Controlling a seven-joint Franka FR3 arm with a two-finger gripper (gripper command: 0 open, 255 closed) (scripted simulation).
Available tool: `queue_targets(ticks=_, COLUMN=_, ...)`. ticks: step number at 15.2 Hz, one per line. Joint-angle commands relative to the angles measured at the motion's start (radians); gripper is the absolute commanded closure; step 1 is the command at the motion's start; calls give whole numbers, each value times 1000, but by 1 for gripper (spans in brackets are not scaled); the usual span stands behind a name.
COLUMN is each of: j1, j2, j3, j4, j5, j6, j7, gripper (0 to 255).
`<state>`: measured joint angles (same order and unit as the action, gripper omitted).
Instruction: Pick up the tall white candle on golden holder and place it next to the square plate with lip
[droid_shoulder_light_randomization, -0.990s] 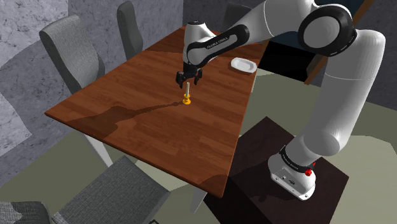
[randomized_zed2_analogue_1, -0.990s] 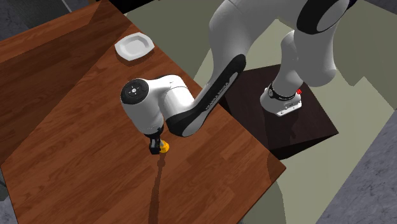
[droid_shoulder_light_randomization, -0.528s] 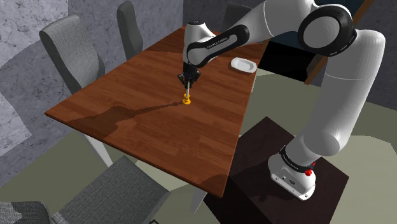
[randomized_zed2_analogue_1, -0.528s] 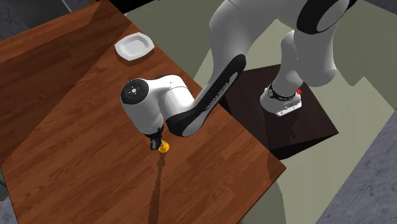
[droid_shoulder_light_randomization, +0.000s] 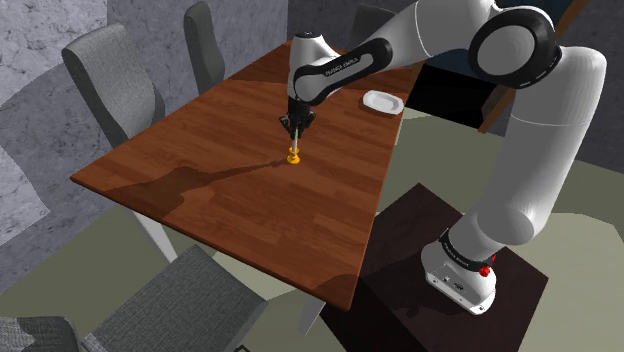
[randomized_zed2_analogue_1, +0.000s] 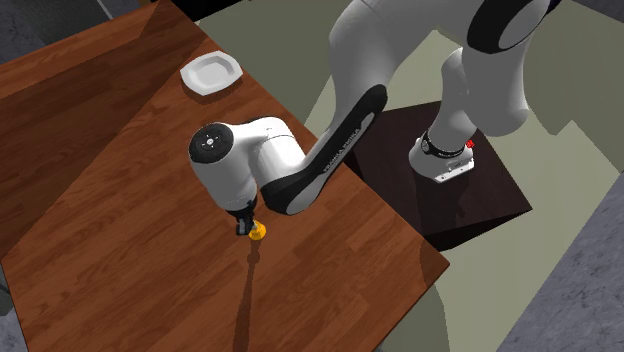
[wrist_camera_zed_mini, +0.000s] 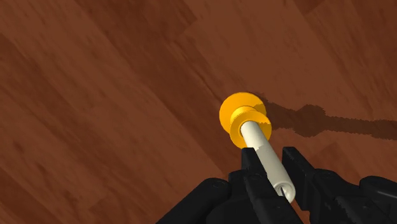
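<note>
Claw (wrist_camera_zed_mini: 272, 160) clamped on candle (wrist_camera_zed_mini: 262, 145) since 1s ago; arm (droid_shoulder_light_randomization: 340, 68) lettering illegible.

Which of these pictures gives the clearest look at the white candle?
The wrist view: the candle stands close up on its golden holder, clasped by the gripper. The shoulder view shows it small and thin; in the second exterior view the arm hides all but the holder.

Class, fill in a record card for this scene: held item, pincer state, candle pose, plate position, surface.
Held item: white candle in a golden holder
Pincer state: pincer shut on the candle's upper part
Candle pose: upright, holder seemingly on the table
Plate position: square white plate near the table edge, apart from the candle
Surface: brown wooden table
</note>
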<state>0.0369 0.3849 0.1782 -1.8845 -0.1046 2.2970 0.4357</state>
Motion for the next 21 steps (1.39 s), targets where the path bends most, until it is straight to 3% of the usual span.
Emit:
queue_targets(ticks=1, j1=-1, j2=-12, j3=2, j4=5, j5=3, j6=-17, j7=-3, gripper=255)
queue_targets(ticks=21, j1=-9, j2=-126, j3=14, j4=125, j5=36, j6=-248, j7=-26, gripper=255)
